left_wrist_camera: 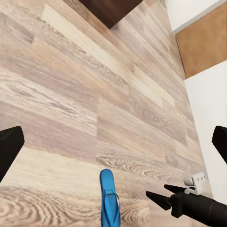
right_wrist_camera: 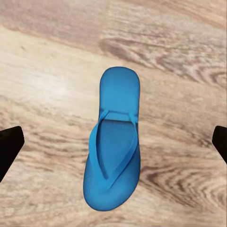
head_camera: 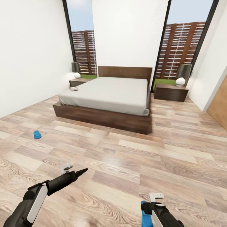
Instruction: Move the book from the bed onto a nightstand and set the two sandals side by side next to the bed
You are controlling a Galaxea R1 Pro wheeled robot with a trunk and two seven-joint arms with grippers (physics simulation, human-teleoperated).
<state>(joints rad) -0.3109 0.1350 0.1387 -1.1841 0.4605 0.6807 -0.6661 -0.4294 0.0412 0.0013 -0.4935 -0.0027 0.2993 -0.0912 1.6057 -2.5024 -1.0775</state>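
Observation:
The bed point(head_camera: 107, 94) stands against the far wall, with a nightstand point(head_camera: 78, 82) on its left and another nightstand point(head_camera: 170, 92) on its right. The book point(head_camera: 74, 89) is a small flat thing on the mattress's near left corner. One blue sandal point(head_camera: 37, 134) lies on the floor off the bed's left front corner. The other sandal point(right_wrist_camera: 114, 146) lies flat on the planks right under my right gripper point(right_wrist_camera: 113, 144), which hangs open above it, a finger off each side. My left gripper point(head_camera: 80, 172) is open over bare floor, and its camera shows that sandal point(left_wrist_camera: 109, 201) beside the right gripper point(left_wrist_camera: 161, 196).
A lamp point(head_camera: 183, 75) sits on the right nightstand and a lamp point(head_camera: 76, 70) on the left one. Tall windows flank the headboard. A brown wooden door point(head_camera: 220, 104) is at the right wall. Wood-plank floor point(head_camera: 126, 164) stretches between me and the bed.

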